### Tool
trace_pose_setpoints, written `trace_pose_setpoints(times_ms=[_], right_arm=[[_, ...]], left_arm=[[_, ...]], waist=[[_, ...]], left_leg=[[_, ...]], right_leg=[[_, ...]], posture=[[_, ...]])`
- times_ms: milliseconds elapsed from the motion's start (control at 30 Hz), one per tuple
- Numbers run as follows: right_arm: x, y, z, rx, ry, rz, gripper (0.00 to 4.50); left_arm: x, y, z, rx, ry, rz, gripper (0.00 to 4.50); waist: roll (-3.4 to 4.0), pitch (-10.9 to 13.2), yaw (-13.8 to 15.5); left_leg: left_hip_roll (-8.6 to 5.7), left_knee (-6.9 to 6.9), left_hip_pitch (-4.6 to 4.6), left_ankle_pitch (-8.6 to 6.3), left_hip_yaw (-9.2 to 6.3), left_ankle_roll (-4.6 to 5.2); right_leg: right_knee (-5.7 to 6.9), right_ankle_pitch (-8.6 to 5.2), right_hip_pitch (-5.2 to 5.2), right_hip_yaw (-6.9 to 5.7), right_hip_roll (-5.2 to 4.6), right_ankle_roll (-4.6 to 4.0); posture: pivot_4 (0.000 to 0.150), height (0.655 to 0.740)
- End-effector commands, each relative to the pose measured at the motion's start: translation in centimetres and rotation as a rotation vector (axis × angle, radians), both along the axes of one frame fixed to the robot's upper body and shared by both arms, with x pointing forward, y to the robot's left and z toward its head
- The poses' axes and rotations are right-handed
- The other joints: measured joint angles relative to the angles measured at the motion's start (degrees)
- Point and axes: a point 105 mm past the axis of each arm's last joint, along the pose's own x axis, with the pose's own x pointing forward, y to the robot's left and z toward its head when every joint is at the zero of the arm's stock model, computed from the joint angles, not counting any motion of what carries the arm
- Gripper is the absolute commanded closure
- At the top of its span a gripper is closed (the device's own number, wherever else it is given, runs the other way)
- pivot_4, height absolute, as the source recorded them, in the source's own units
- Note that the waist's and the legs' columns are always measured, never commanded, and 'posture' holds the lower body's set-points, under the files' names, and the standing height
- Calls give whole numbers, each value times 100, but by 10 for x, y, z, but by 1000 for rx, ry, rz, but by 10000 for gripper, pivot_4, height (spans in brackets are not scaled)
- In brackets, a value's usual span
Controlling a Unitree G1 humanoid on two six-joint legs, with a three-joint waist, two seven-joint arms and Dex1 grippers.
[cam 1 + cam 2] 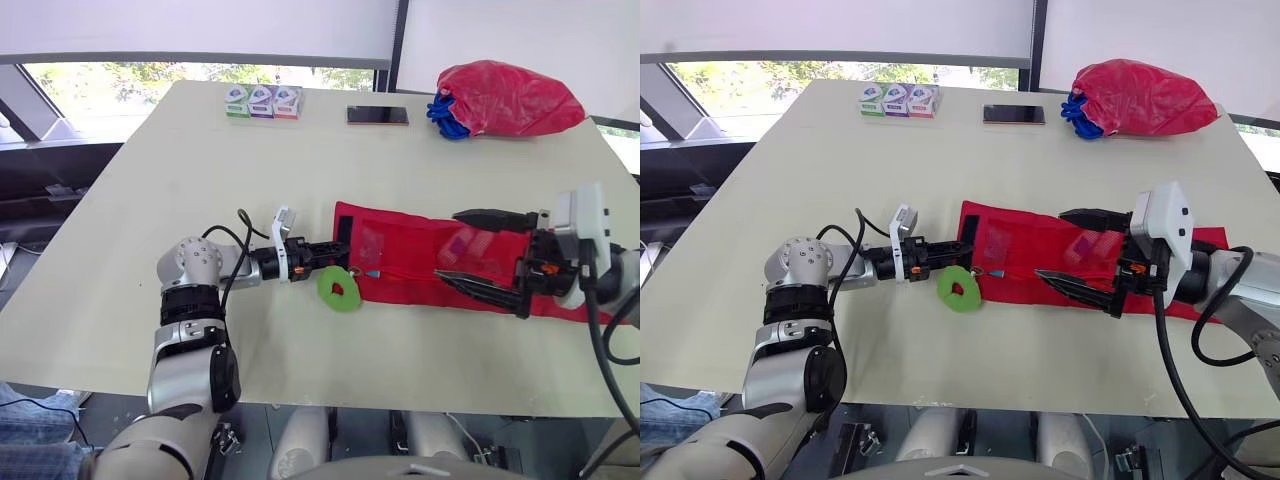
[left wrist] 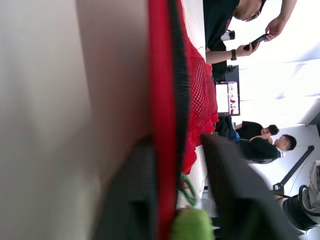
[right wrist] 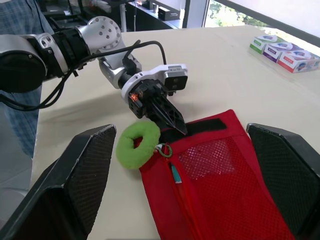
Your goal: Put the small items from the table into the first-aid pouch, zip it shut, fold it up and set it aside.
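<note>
Between the fingers of the left pincer (image 1: 338,248), still closing: the black-edged end of the red first-aid pouch (image 1: 400,250). Laid out flat and unfolded on the table (image 1: 150,250), running from that pincer's tips across to beneath the right pincer (image 1: 446,244). Just beside the left pincer's tips, touching the pouch's corner: a green ring (image 1: 326,288), hooked through a small metal loop (image 3: 165,149) at the zip's end, a teal pull (image 3: 173,175) right next to the loop. Hard to tell whether zipped along its whole length.

Released and spread wide, the right pincer, hovering over the pouch's other half, one finger near each long edge. Impossible to say whether touching the fabric. Between those open fingers, under the red mesh: a small purple item (image 1: 456,243). Closer to the left pincer, in another mesh pocket: something pale and flat (image 1: 372,240).

Well beyond the left pincer, at the table's far edge: three small boxes (image 1: 262,101) in a row, touching one another. Beyond the right pincer, also far off: a stuffed red bag (image 1: 510,98) with something blue (image 1: 445,115) at its mouth. Between boxes and bag: a phone (image 1: 377,116), lying flat. Past the pouch, seen along the left pincer's fingers: people (image 2: 260,142) in the background, one hand (image 2: 243,48) holding up a small dark device.
</note>
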Motion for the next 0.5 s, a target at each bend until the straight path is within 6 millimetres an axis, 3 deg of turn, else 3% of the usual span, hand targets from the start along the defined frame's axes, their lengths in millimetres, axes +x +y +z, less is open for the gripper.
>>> trace_pose_setpoints(times_ms=[33, 333, 500], right_arm=[[-2, 7, 6, 15, -36, 33, 0], [-9, 57, -29, 61, 126, 171, 0], [-1, 82, -67, -59, 198, 299, 0]], left_arm=[[-1, 0, 13, -62, -24, -4, 44759], [-8, -6, 9, -103, 5, 0, 44759], [-7, -19, 6, -117, 13, 7, 44759]], waist=[[0, 0, -5], [0, 0, 8], [-1, -1, 2]], left_leg=[[0, 0, 0, 7, 0, -12], [-1, -1, -2, 11, -8, -20], [-9, 1, -1, 15, -5, -25]], right_leg=[[0, 0, 0, 0, 0, 0], [2, 0, -2, -5, -2, -1], [1, 1, -1, -7, -11, 0]], posture=[[1500, 7400], [1500, 7400], [1500, 7400]])
